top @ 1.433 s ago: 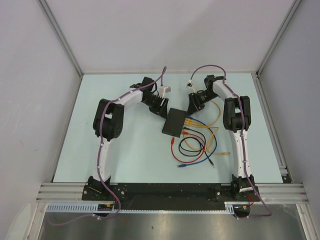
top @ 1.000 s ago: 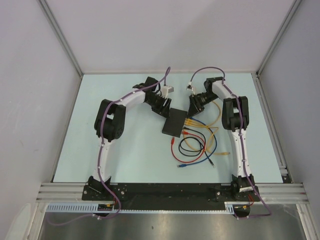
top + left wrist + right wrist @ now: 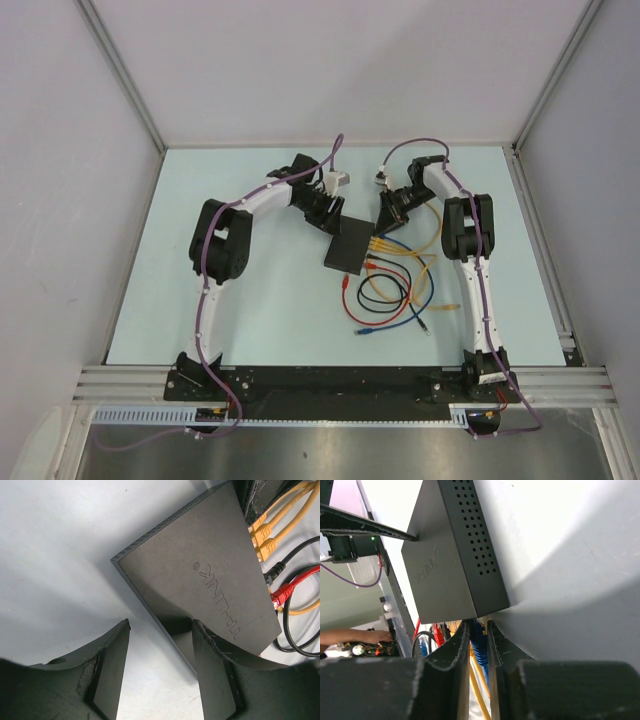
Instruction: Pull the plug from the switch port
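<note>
**Top view.** We are finding the switch [image 3: 350,246], a flat matte-black box, lying near the middle of the smooth pale table [image 3: 230,300]. A loose tangle of yellow, red, blue and black cables [image 3: 395,285] is spreading from its right edge toward the near side. The left claw [image 3: 328,218] is standing at the box's far-left corner and the right claw [image 3: 386,222] at its far-right corner, by the sockets. Bare table is lying open to the left of the box. Against the earlier top pictures, the switch is lying where it was, and both wrists are sitting slightly nearer to it.

**Left wrist.** The box's top is showing a fine grain, raised lettering and a row of small vent holes along one edge. The left claw [image 3: 160,675] is standing wide open and gripping nothing: one finger is hanging over the box's corner, the other over bare table. Yellow plugs [image 3: 262,532] and a red plug [image 3: 282,592] are sitting along the socket edge.

**Right wrist.** The box's side face is perforated. The right claw [image 3: 477,645] is drawn nearly together, pinching the blue plug [image 3: 479,637] right against the socket edge.
</note>
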Controlling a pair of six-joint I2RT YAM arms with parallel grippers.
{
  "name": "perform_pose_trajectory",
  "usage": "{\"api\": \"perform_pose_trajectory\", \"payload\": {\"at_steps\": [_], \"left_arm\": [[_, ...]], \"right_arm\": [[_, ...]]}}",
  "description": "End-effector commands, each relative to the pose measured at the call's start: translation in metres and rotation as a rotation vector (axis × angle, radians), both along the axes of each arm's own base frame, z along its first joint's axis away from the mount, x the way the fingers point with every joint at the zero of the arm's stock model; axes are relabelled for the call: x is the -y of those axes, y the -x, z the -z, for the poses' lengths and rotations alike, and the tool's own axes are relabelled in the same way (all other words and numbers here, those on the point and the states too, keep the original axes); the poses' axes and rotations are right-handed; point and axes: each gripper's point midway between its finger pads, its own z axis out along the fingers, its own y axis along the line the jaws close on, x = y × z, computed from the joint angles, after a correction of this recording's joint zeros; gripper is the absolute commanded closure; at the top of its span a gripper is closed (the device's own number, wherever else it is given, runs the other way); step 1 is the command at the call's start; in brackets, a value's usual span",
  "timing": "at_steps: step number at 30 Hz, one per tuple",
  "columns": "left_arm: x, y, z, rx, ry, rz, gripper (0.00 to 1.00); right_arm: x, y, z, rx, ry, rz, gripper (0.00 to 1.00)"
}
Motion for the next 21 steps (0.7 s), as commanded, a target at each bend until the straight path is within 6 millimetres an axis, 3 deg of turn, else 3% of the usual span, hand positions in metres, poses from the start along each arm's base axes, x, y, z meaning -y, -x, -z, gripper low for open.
{"api": "perform_pose_trajectory", "payload": {"at_steps": [1, 6, 14, 19, 21], "left_arm": [[-0.016, 0.005, 0.028, 0.024, -0.13, 0.015, 0.42], [-0.017, 0.005, 0.028, 0.024, -0.132, 0.016, 0.42], [-0.016, 0.008, 0.028, 0.027, -0.136, 0.025, 0.42], [-0.016, 0.009, 0.03, 0.023, -0.139, 0.026, 0.42], [-0.015, 0.009, 0.03, 0.023, -0.138, 0.027, 0.42]], "right_arm": [[0.011, -0.012, 0.047, 0.075, 0.157, -0.021, 0.87], [0.021, -0.008, 0.05, 0.06, 0.173, -0.02, 0.84], [0.027, 0.008, 0.049, 0.043, 0.137, -0.079, 0.94], [0.033, 0.029, 0.035, 0.024, 0.055, -0.173, 0.91], [0.038, 0.023, 0.032, 0.046, 0.053, -0.171, 0.92]]}}
